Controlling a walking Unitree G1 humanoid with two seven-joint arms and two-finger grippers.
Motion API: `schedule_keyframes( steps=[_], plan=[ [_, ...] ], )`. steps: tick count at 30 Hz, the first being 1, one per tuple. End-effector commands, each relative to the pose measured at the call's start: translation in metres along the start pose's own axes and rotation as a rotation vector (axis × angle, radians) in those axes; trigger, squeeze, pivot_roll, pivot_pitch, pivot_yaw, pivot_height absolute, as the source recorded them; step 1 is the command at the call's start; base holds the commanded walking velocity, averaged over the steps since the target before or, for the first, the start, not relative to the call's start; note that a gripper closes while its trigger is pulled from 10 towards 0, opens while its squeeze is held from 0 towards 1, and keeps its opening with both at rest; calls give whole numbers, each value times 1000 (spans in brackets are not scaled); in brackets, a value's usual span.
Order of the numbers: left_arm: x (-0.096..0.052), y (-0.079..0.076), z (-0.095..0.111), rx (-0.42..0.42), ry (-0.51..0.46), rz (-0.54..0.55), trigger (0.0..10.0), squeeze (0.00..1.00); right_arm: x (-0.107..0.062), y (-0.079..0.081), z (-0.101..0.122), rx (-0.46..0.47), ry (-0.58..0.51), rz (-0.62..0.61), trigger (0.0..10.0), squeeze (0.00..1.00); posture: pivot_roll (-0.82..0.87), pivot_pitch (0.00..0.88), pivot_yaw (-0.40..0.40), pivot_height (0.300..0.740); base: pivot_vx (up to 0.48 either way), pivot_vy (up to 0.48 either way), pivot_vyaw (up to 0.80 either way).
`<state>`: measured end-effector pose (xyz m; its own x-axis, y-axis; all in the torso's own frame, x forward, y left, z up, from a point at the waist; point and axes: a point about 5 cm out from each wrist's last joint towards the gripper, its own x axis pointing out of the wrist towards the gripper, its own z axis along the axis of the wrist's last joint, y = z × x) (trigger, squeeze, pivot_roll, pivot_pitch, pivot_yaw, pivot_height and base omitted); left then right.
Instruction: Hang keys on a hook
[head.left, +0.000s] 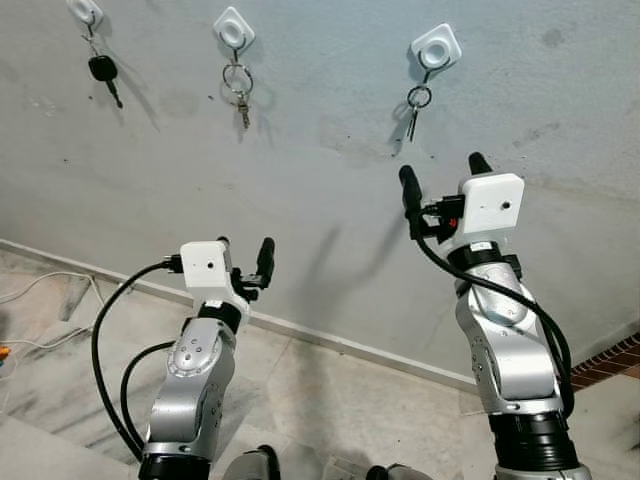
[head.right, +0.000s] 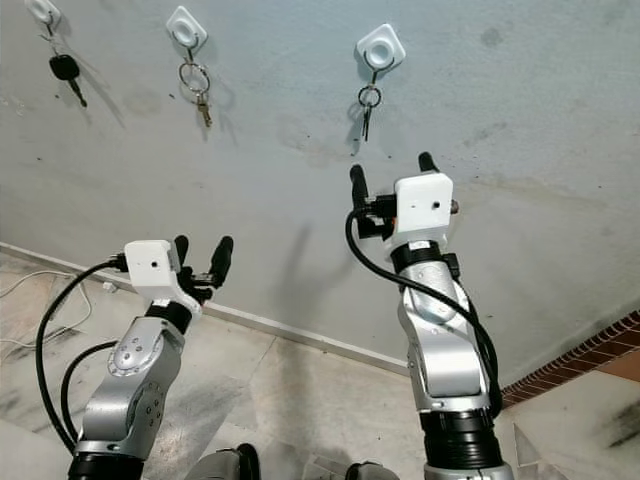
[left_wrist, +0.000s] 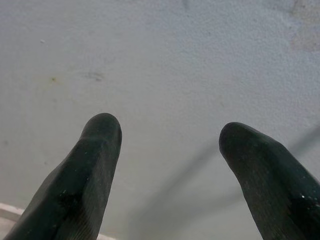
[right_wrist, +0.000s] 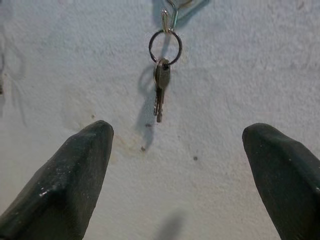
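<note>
Three white hooks are fixed high on a grey wall. The right hook (head.left: 436, 46) carries a ring with small silver keys (head.left: 416, 108), also seen hanging straight down as the keys (right_wrist: 160, 90) in the right wrist view. My right gripper (head.left: 444, 176) is raised just below those keys, open, with nothing between its fingers. My left gripper (head.left: 246, 256) is lower and to the left, open and empty, pointing at bare wall. The middle hook (head.left: 233, 28) holds a key ring (head.left: 239, 88), and the left hook (head.left: 85, 11) holds a black-headed key (head.left: 104, 74).
The grey wall (head.left: 330, 220) meets a pale tiled floor (head.left: 310, 390) along a light skirting. White cables (head.left: 30, 300) lie on the floor at the far left. A strip of red brick (head.left: 605, 362) shows at the lower right.
</note>
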<state>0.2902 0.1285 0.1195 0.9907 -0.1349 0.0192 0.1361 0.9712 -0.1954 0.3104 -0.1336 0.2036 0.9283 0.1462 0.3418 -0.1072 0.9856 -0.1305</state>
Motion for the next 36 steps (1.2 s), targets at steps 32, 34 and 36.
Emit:
schedule_keyframes(
  steps=[32,34,36],
  plan=[
    [-1,12,1,33,48,1,10000,0,-4,7,-2,29,22,0,10000,0,14,158,45,740,0,416,0],
    [-1,11,1,36,55,-6,10000,0,-4,7,-3,25,24,-1,10000,0,18,153,50,740,0,458,0],
    [-1,11,0,39,59,-12,10000,0,-4,7,-4,21,26,-4,10000,0,18,149,53,740,0,458,0]
  ],
)
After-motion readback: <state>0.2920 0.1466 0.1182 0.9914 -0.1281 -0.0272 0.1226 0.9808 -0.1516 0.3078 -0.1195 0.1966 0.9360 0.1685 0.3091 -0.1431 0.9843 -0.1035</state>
